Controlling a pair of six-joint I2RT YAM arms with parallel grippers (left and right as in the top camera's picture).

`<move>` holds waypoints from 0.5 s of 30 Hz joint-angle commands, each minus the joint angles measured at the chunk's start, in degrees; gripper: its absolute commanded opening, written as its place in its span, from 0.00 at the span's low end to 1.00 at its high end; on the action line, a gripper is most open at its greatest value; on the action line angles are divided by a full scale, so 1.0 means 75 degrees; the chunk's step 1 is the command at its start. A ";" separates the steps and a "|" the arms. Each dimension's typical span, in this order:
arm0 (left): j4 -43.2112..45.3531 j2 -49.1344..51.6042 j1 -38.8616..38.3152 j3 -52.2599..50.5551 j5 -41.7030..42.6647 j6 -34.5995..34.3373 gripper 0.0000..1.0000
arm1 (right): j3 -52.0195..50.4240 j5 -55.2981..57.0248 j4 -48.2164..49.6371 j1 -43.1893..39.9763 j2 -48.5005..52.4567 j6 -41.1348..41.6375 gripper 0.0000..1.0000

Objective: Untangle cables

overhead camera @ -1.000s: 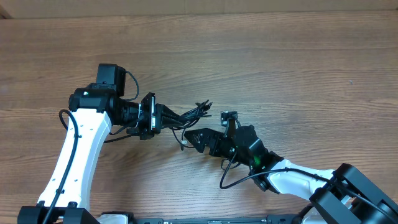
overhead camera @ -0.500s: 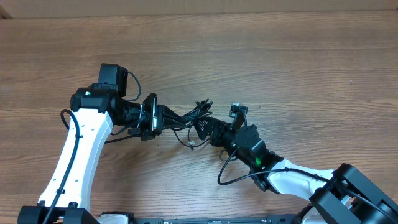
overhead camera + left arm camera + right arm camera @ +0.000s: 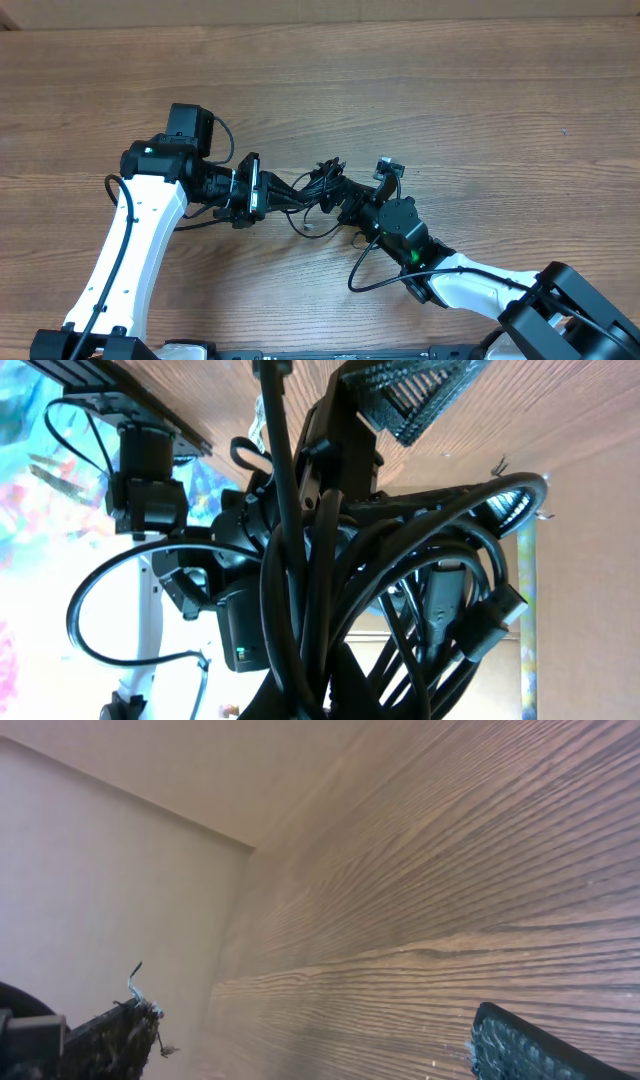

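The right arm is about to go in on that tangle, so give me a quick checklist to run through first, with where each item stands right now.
1. Left claw shut on the cables: ok.
2. Right claw open: ok. The right wrist view shows its fingers spread wide.
3. Nothing caught between the right claw's fingers: ok. Only bare table shows between them.
4. Right claw close beside the bundle: ok in the overhead view. Whether it touches the bundle: cannot tell.
5. One cable standing clear to grab alone: not ok. The left wrist view shows overlapping loops.
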 commanded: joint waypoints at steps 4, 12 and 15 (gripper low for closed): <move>0.0117 -0.0067 0.0175 0.0026 0.0169 -0.0047 0.04 | 0.0265 -0.0953 -0.0370 0.0044 0.0017 -0.0254 1.00; 0.0114 -0.0067 0.0717 0.0026 -0.0472 0.0592 0.04 | 0.0265 -0.1719 -0.2288 -0.0519 -0.0166 -0.1370 1.00; 0.0058 -0.0067 0.0734 0.0026 -0.0510 0.0571 0.04 | 0.0265 -0.3051 -0.2337 -0.1061 -0.0420 -0.2063 0.87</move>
